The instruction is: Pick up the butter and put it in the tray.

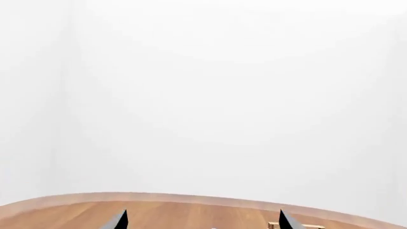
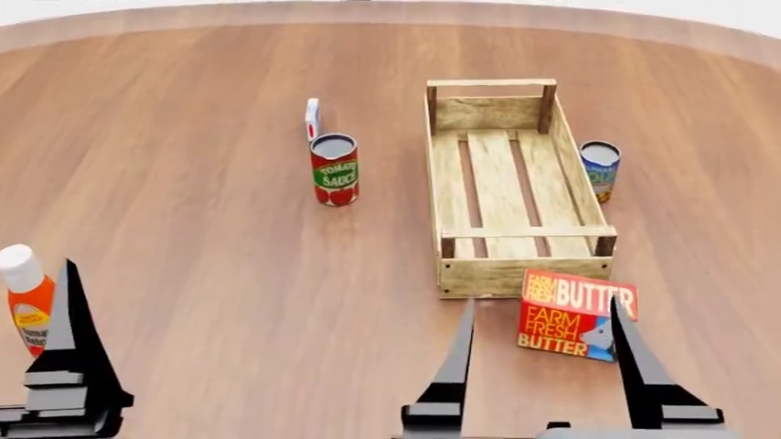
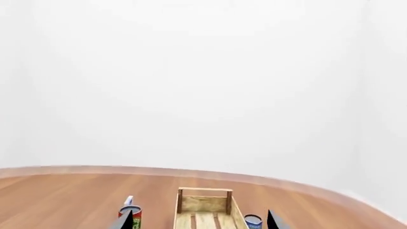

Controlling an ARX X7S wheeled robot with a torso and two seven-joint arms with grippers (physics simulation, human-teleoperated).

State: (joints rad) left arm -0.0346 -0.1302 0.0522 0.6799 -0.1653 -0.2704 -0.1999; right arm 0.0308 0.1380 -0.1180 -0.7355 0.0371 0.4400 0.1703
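The butter (image 2: pixel 573 314), a red-and-orange carton seen in the head view, carries the white lettering "FARM FRESH BUTTER" twice: once on its upper face and once on its front face. The tomato sauce can (image 2: pixel 335 170) bears a label reading "TOMATO SAUCE" on a green band. Printing on the orange bottle (image 2: pixel 27 300), the blue-labelled can (image 2: pixel 599 169) and the small white carton (image 2: pixel 313 118) is too small to read.

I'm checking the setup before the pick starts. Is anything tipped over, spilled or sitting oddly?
Nothing is spilled or damaged. The butter stands slightly skewed just outside the tray's near end, and the tray holds nothing.
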